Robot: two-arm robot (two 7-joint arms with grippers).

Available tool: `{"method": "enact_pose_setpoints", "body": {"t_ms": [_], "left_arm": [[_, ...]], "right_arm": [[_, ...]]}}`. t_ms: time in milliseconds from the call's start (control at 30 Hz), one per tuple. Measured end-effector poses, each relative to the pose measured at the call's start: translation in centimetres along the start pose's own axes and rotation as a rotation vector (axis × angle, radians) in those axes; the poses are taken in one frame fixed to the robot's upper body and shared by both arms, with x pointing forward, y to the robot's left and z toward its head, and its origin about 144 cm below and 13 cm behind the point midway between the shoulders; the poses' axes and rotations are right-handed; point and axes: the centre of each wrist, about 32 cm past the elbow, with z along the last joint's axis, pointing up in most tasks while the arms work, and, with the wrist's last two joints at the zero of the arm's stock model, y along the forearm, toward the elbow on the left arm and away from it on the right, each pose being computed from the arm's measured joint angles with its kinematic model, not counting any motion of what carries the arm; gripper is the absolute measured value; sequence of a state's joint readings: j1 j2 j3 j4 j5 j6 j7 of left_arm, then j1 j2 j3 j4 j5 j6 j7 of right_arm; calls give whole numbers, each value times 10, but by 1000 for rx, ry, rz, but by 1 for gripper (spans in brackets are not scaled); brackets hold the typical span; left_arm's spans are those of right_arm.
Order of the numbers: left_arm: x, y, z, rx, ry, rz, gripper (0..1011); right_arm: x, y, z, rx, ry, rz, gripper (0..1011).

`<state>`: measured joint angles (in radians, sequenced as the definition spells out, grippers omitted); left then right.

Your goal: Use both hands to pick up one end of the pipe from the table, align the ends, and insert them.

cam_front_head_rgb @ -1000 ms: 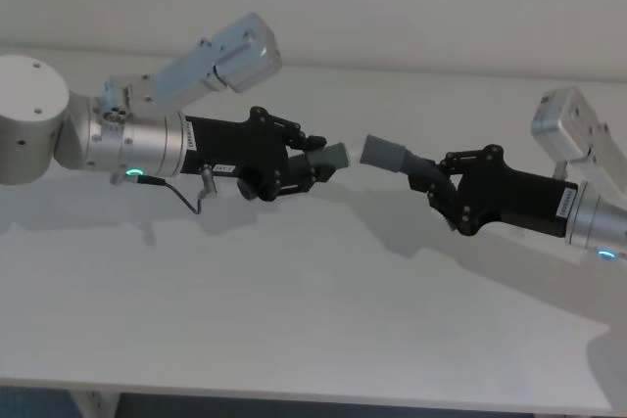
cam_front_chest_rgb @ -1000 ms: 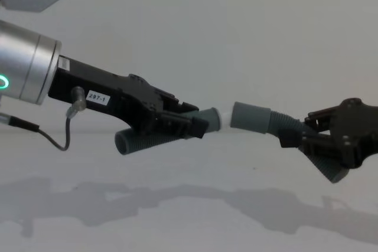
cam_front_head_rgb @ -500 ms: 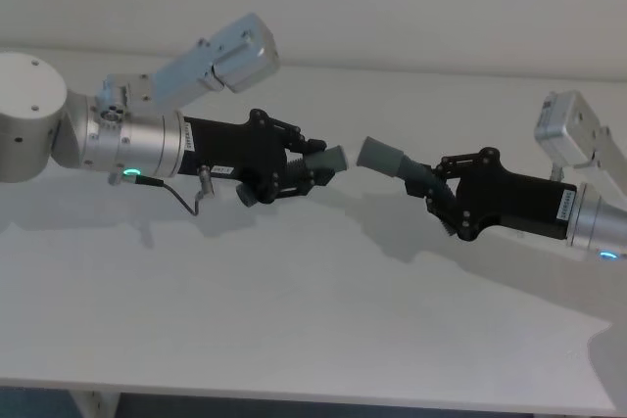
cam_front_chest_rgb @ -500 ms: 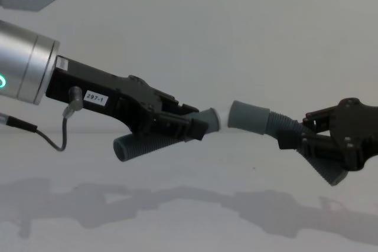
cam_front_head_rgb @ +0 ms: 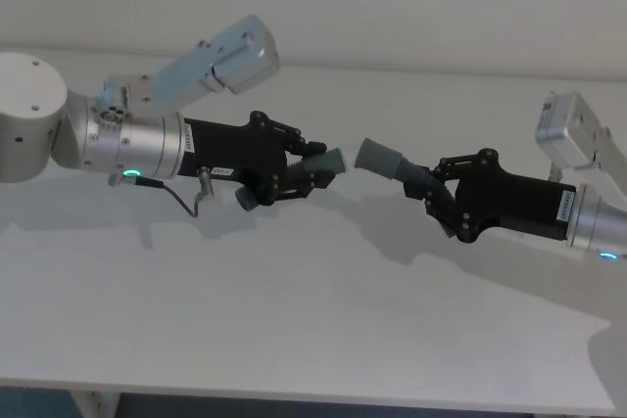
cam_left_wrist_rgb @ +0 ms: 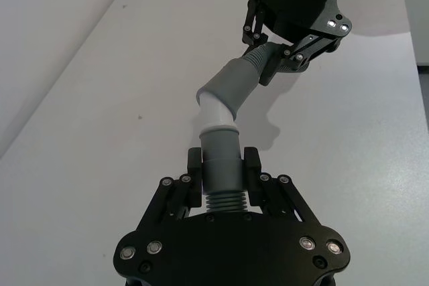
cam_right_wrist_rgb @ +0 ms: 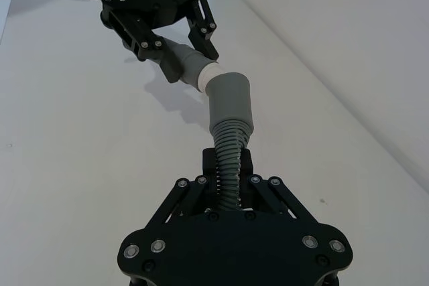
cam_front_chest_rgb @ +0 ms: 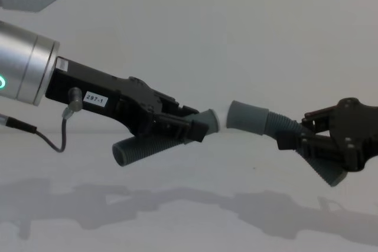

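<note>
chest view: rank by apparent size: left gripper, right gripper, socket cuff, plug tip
1. left gripper, looks largest, though it may just sit nearer the camera.
2. right gripper, partly cut off at the frame edge.
3. socket cuff.
4. plug tip, a thin pale sliver.

left gripper (cam_left_wrist_rgb: 222, 169) gripping pipe (cam_left_wrist_rgb: 221, 165), plug tip (cam_left_wrist_rgb: 216, 110) meeting socket cuff (cam_left_wrist_rgb: 231, 84)

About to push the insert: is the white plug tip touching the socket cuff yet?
Touching. The chest view shows no plain gap of background between the plug tip and the socket cuff, each held above the table.
</note>
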<state>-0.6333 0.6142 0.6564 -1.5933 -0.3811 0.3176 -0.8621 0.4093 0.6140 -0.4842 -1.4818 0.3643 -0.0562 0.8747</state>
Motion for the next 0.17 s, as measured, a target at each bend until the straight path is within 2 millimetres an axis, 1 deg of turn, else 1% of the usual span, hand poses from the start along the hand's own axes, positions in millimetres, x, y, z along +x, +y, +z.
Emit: {"method": "enact_pose_setpoints", "body": {"t_ms": [167], "left_arm": [[0, 0, 0, 0, 1, -1, 354]], "right_arm": [[0, 0, 0, 1, -1, 3, 166]]}}
